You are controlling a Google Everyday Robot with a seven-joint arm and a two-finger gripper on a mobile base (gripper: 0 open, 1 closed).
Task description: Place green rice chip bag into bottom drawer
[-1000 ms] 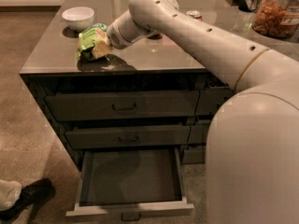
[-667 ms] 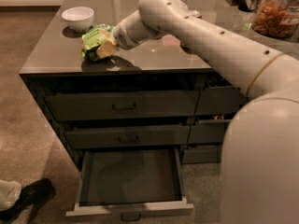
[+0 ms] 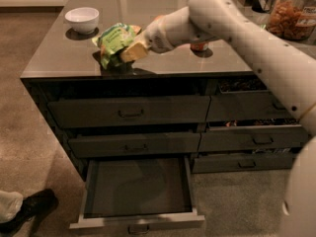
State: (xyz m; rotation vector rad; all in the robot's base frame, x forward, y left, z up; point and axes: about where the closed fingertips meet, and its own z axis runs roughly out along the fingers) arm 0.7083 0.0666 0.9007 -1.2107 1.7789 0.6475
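Green rice chip bag (image 3: 112, 39) sits in the gripper (image 3: 129, 53) near the front edge of the countertop (image 3: 59, 53). A dark shadow on the glossy surface directly beneath suggests the bag is just clear of the counter rather than resting on it. The pincer's pale fingers appear clamped on the bag's right side, with the crumpled foil bunched out to the left of them. Handling judgement: the bag is light, soft and air-filled, with a slick foil skin and brittle chips inside. A firm squeeze would likely crush the contents, and a loose one could let the foil slide. The best hold is probably on a gathered fold or the crimped seam, not across the puffed middle. Bottom drawer (image 3: 138, 186) is pulled fully out below and slightly to the right of the bag. Its flat dark interior is bare and its pale rim faces the camera. The two wide drawers above it (image 3: 129, 110) are slightly open, so the drop path runs past their fronts. Surface: the counter is smooth and reflective, so it probably gives little friction if the bag is set down. A white bowl (image 3: 82, 19) stands well apart toward the back left. A jar of snacks (image 3: 291, 14) is at the far right behind the arm. The right-hand drawer column (image 3: 256, 141) shows drawers slightly ajar. The floor is a mottled brown, and a dark shoe (image 3: 29, 207) shows at lower left, near the open drawer's side.
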